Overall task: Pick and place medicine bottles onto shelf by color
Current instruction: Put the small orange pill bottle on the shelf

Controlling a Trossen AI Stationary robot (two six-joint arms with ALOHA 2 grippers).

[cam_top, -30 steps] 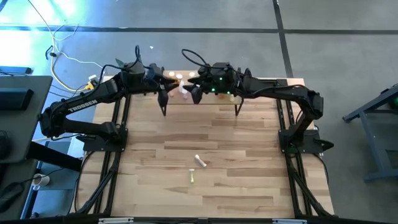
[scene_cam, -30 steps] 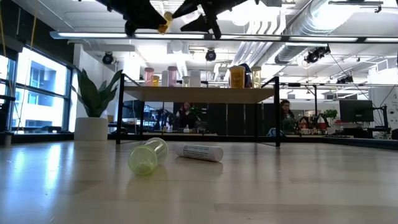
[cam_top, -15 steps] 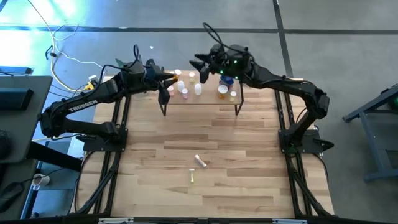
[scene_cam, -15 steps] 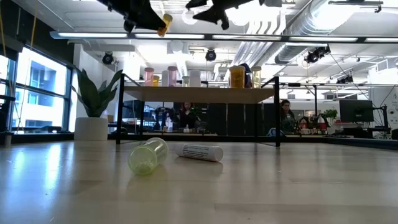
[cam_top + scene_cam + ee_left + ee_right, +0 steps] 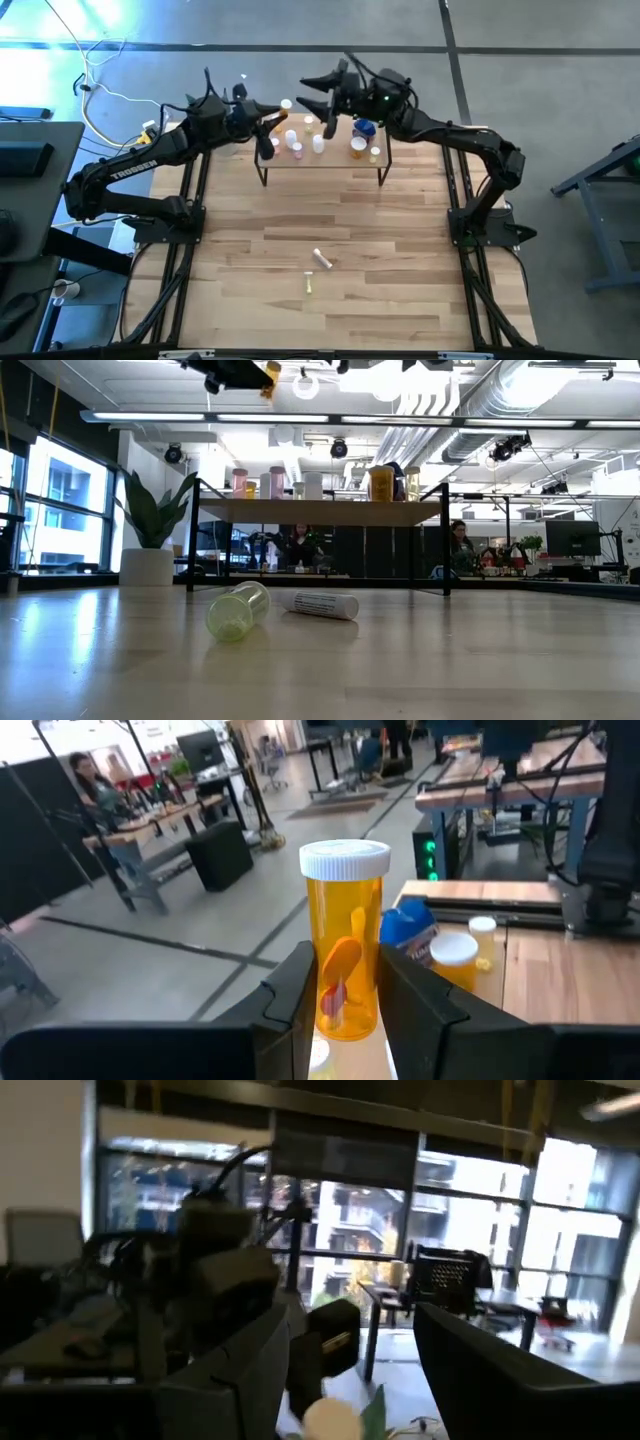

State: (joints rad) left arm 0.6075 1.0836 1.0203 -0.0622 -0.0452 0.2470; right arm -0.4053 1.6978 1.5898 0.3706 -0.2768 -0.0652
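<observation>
While the left gripper [image 5: 340, 1010] grasps an orange medicine bottle [image 5: 345, 940] with a white cap above the shelf's [image 5: 320, 160] left end, the right gripper [image 5: 312, 93] hangs released over the shelf's back edge. A yellow-green bottle [image 5: 238, 610] and a white bottle [image 5: 322, 604] lie on the bench [image 5: 380, 280].

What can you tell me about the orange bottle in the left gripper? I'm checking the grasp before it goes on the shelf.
The orange bottle is a clear amber plastic cylinder with a white ribbed cap, upright in the left wrist view. Something orange shows through its wall. The left gripper is shut on its lower half, one dark finger on each side, cap and upper body clear. In the high view it is held in the air near the shelf's left end.
</observation>
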